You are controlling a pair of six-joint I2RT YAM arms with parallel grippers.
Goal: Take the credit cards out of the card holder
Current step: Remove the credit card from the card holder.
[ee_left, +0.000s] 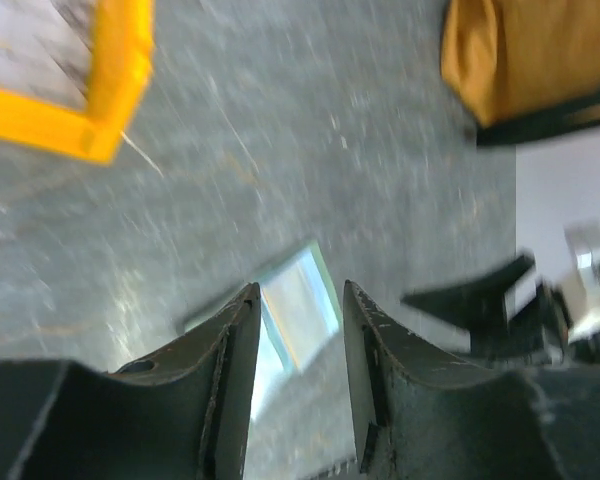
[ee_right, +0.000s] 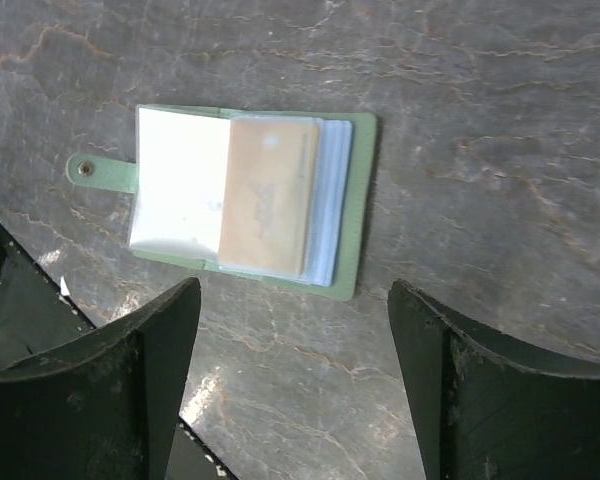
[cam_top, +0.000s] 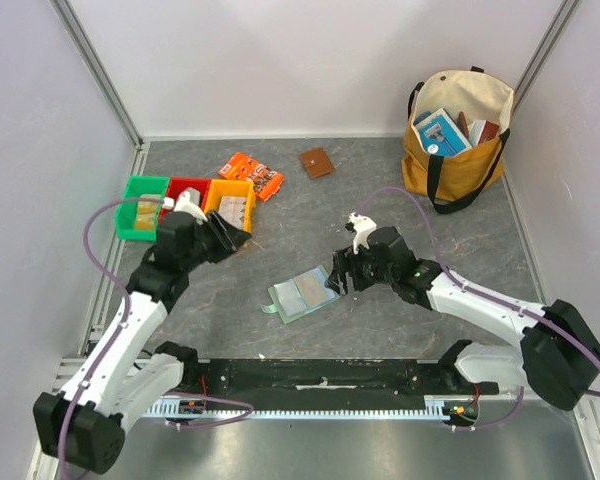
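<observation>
So far: nothing is out yet; the card holder (cam_top: 302, 293) lies open and flat on the table (cam_top: 380, 200), with a tan credit card (ee_right: 268, 195) tucked in its right-hand half
Left to do: all of it, I judge: steady the holder, pinch the card, slide it free, then take any cards beneath; I cannot tell how many there are
Holder's place: middle of the table toward 6 o'clock, its tab pointing to about 8 o'clock in the top view
My right jaws (cam_top: 335, 275): spread wide and empty, just at 2 o'clock of the holder; in my wrist view it lies ahead at 12 o'clock
My left jaws (cam_top: 238, 238): partly apart, holding nothing, at 10 o'clock of the holder and apart from it
Edges: I cannot tell which way the sleeve opens; the holder's green rim frames the card on three sides
Open room: bare table at 12, 3 and 6 o'clock of the holder; coloured bins (cam_top: 190, 203) sit close by my left arm, and the tote bag (cam_top: 458, 135) stands well apart at 1 o'clock
</observation>
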